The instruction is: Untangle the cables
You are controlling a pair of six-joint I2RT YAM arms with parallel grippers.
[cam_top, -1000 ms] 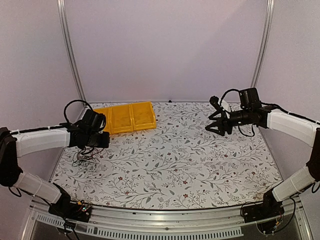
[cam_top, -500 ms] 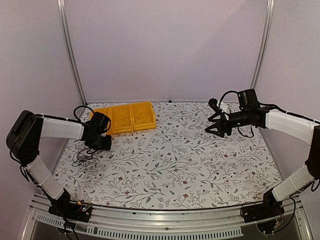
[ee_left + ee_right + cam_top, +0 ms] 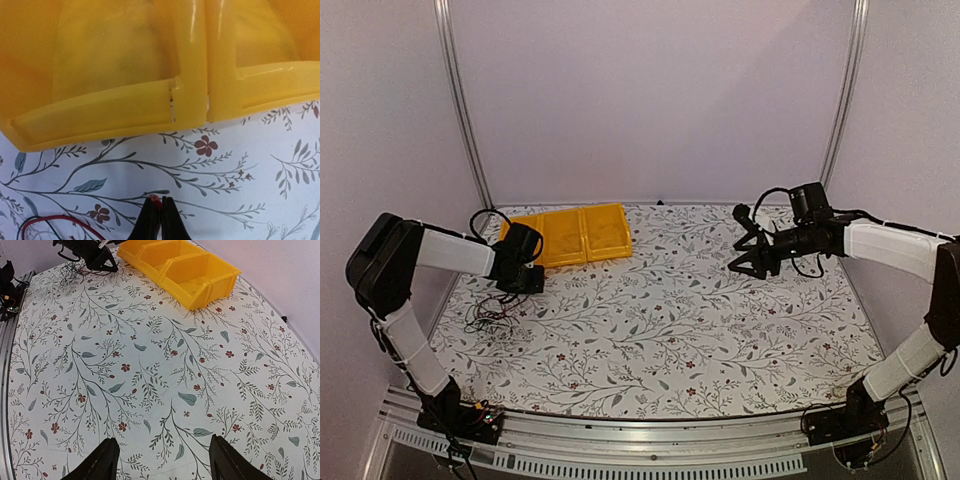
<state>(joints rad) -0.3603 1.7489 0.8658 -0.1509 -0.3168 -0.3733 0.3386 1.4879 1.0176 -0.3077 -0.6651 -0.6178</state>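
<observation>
Flowered cloth covers the table [image 3: 670,330], and at its left side the left gripper [image 3: 160,202] has its two fingers pressed fully together. A small red bit and a hair-thin strand sit just at the tips, so I judge that it pinches one end of the cables [image 3: 490,316], though the wrist view is too tight to be sure. During the last second this arm has folded: its elbow is now lifted and drawn in, and the gripper has travelled a little toward 1 o'clock, closer to the yellow tray [image 3: 570,236], whose front wall fills the top of the wrist view. The tangle itself has hardly moved. It lies on the cloth at about 7 o'clock from the gripper, near it, with thin strands running up toward the fingers. To my mind the pull has only begun to draw one strand out, and the knot is not yet opened. Far off at 3 o'clock, the right gripper [image 3: 162,465] hangs above the cloth with fingers spread wide and nothing between them. It has hardly moved and is well apart from the cables.
</observation>
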